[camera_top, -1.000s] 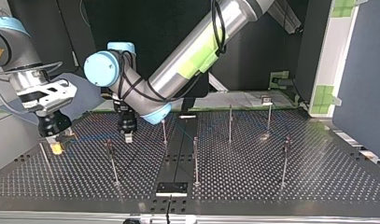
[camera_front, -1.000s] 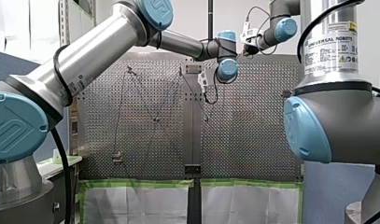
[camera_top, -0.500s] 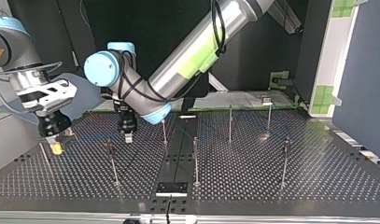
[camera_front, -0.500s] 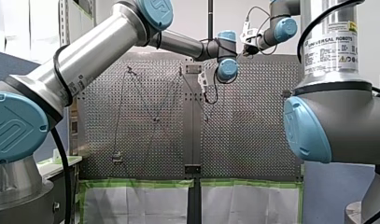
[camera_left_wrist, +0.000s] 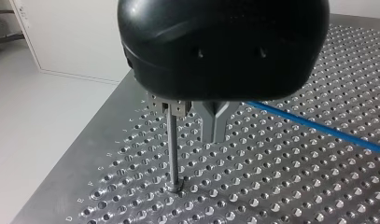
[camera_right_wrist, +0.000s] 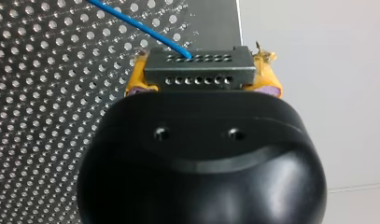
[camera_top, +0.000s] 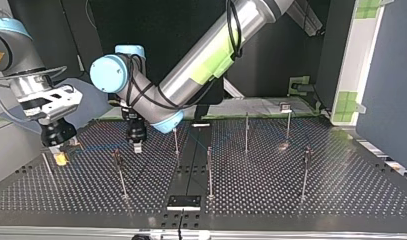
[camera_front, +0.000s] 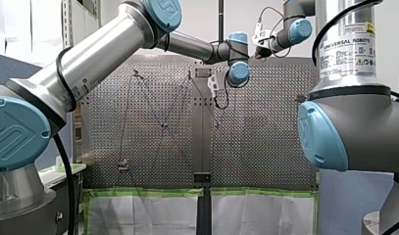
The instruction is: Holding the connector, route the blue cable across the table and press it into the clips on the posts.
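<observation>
Right gripper: my right gripper, at the top view's left, has its yellow pads clamped on the grey multi-hole connector block.
Cable: the thin blue cable plugs into that connector.
Left gripper: my left gripper, centre-left, is beside a slim metal post; I cannot tell its grip.

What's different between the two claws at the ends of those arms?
My right gripper clamps the grey connector between yellow pads; my left gripper hangs beside a post, holding no connector. My right gripper is at the table's edge; my left gripper further in. Both have black bodies, with the blue cable nearby.
</observation>
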